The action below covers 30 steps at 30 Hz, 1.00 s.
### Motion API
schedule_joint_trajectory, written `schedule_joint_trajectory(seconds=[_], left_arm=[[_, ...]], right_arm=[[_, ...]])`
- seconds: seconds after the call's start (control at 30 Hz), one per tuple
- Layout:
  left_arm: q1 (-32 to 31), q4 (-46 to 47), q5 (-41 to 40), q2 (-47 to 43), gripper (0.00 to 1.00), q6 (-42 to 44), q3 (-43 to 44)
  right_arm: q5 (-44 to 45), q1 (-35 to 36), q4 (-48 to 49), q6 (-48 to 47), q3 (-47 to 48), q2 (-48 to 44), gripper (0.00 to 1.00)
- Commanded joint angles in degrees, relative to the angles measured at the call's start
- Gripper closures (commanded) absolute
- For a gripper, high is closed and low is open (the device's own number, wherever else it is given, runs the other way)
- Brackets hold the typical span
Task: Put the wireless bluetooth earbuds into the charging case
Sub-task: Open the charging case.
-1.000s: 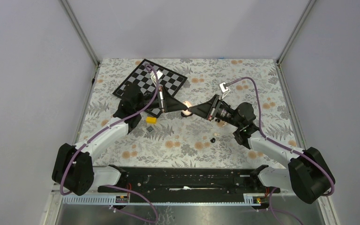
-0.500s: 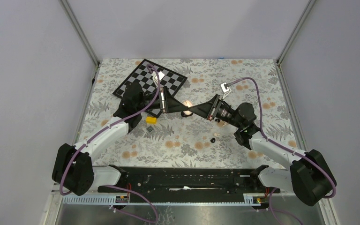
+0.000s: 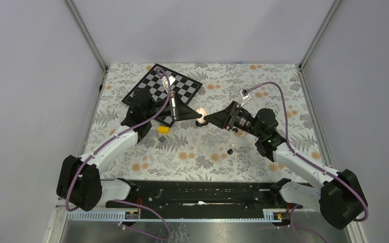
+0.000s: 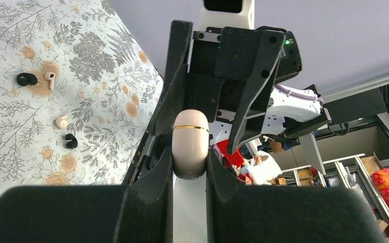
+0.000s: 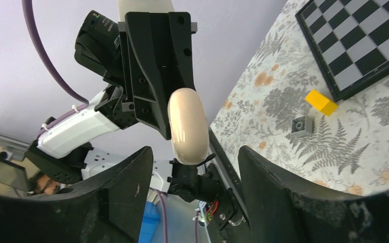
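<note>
The charging case (image 4: pixel 190 144), a closed beige-pink oval with a gold seam, hangs above the table with my left gripper (image 4: pixel 190 158) shut on its sides. My right gripper (image 5: pixel 192 169) faces it, open, one finger on each side of the case (image 5: pixel 187 126) and neither touching it. From above, both grippers meet over the table's middle, left gripper (image 3: pixel 197 115) and right gripper (image 3: pixel 206 119). Several earbuds lie loose on the cloth, among them a pale earbud (image 4: pixel 61 121) beside a black earbud (image 4: pixel 71 141), and another black earbud (image 4: pixel 26 79) next to a pale earbud (image 4: pixel 49 78).
A chessboard (image 3: pixel 162 86) lies at the back left. A yellow block (image 3: pixel 163 129) and a small grey brick (image 3: pixel 160 138) sit near its front corner. The black earbud (image 3: pixel 229 151) lies below the right arm. Grey walls close in the floral table.
My right gripper's jaws have opened and let go of the case. The left gripper has closed on it and now carries it alone. Both arms stayed near the middle.
</note>
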Motion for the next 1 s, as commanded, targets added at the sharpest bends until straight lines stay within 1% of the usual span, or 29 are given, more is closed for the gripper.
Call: schedule_joint_trajectory(seconds=[0.0,0.07,0.17,0.3,0.43,0.7,0.77,0.83,0.97], left_arm=[[0.9,4.3,3.9,-0.7,1.00,0.5,0.6],[0.9,4.5,5.2,-0.3,1.00,0.5,0.8],[0.9,5.0,7.2,0.7,1.00,0.4,1.2],[0.9,5.7,7.3,1.2,1.00,-0.3,1.2],[0.9,6.3,7.4,1.5,1.00,-0.7,1.5],[0.9,6.5,7.8,1.1,1.00,-0.6,1.9],[0.9,6.3,7.9,0.9,1.00,-0.2,1.8],[0.9,6.2,8.1,0.8,1.00,-0.2,1.7],[0.9,6.3,8.1,0.7,1.00,-0.3,1.8]], right_arm=[[1.8,-0.9,-9.8,-8.5,6.3,-2.8,0.30],[0.7,-0.9,-10.3,-8.8,7.4,-1.7,0.31],[-0.4,-0.9,-7.3,-7.2,7.7,0.1,0.32],[-1.6,-0.9,-5.2,-6.2,8.5,1.9,0.33],[-2.6,-0.9,-5.8,-6.5,8.9,2.8,0.35],[-0.3,-1.5,-8.2,-7.1,6.6,1.5,0.38],[-1.0,-2.9,-6.4,-5.0,5.3,1.4,0.39],[-2.5,-4.9,-2.5,-1.9,3.7,1.8,0.39],[-3.8,-5.3,-0.9,-0.7,2.5,2.7,0.41]])
